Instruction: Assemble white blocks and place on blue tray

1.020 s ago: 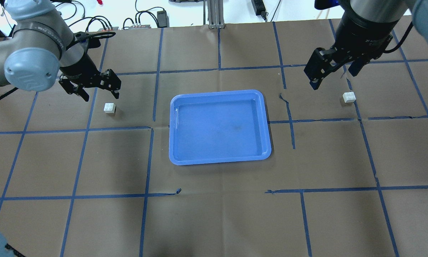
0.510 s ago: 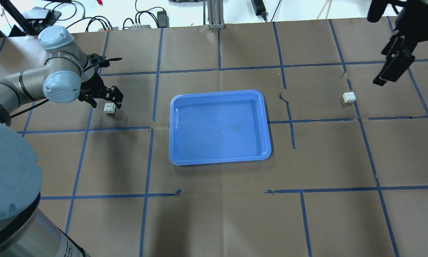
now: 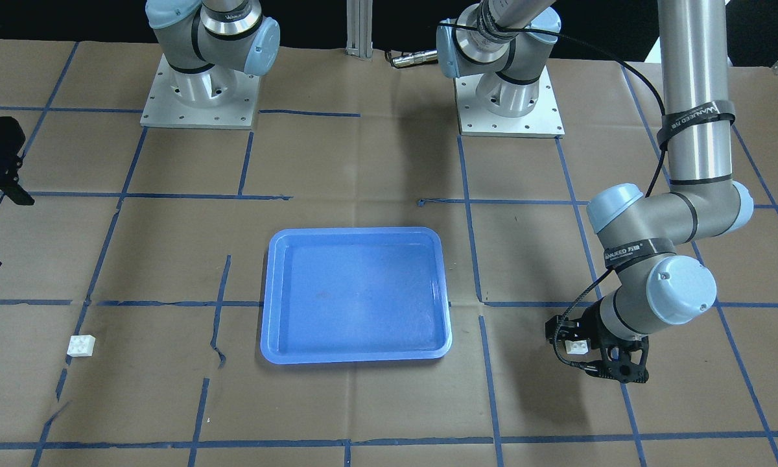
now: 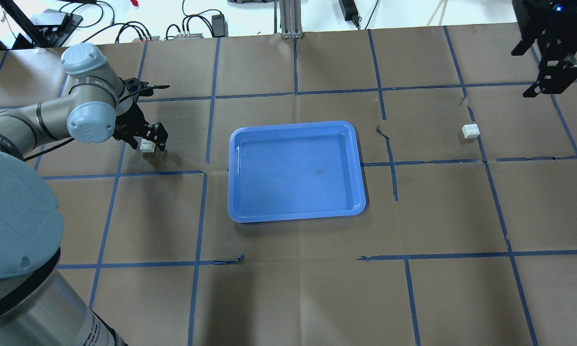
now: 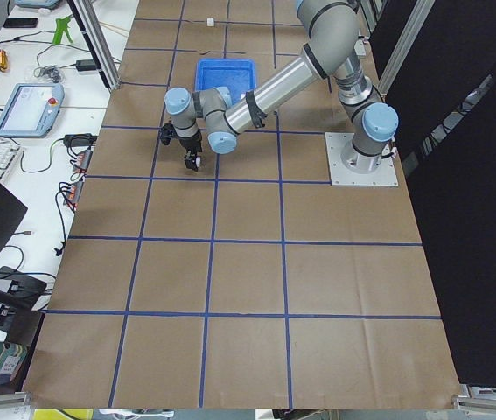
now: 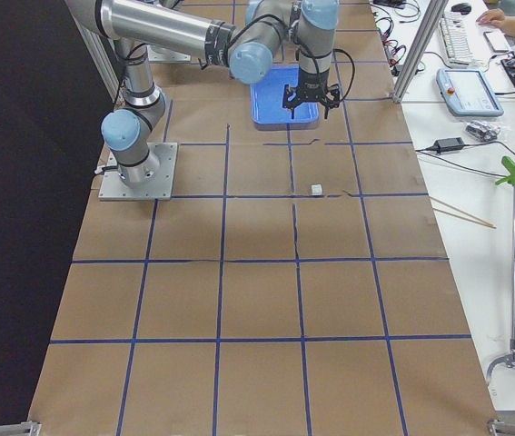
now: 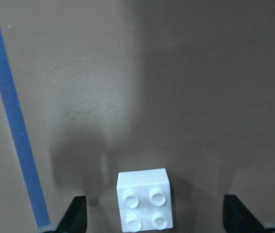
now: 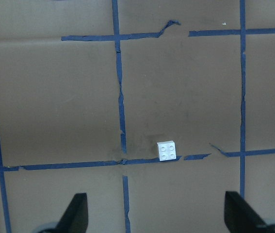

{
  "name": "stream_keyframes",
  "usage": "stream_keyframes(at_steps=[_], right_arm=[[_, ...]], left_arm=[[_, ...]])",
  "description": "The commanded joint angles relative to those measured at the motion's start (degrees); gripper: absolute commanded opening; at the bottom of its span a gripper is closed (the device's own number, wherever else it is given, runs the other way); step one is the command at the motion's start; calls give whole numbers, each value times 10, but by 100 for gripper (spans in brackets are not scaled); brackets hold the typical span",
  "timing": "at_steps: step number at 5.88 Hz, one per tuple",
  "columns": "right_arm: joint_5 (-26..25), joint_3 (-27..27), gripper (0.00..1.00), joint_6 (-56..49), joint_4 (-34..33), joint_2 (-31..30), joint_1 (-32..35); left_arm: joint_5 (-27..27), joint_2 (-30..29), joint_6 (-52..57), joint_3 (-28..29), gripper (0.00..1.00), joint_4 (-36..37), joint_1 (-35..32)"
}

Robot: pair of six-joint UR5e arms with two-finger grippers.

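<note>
One white block (image 4: 147, 148) lies on the table left of the blue tray (image 4: 293, 168). My left gripper (image 4: 150, 142) is low over it, open, with a finger on each side. The left wrist view shows this block (image 7: 144, 204) studs up between the open fingertips (image 7: 76, 216), not touched. The front view shows it inside the left gripper (image 3: 590, 355) too. The other white block (image 4: 470, 130) lies alone right of the tray. My right gripper (image 4: 526, 72) is high, far back and right of it. The right wrist view shows that block (image 8: 167, 150) far below open fingers (image 8: 76, 211).
The table is covered in brown paper with a grid of blue tape, torn in places. The tray (image 3: 356, 292) holds nothing. Cables and power supplies (image 4: 192, 29) lie beyond the far edge. The two arm bases (image 3: 198, 91) stand on the robot's side.
My left gripper has come down and forward from behind the left block to straddle it. My right gripper has sunk a little and swung away to the right, off its block.
</note>
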Motion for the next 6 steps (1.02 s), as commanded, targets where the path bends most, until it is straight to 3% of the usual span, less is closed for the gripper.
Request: stream_keyframes(at_steps=[1, 3, 6], right_arm=[[91, -2, 100, -97, -5, 75, -60], [149, 7, 100, -106, -7, 154, -93], [182, 10, 99, -198, -28, 227, -112]], left_arm=[[0, -1, 14, 1, 0, 0, -1], [-3, 29, 88, 7, 0, 1, -13], [-9, 57, 304, -4, 0, 1, -187]])
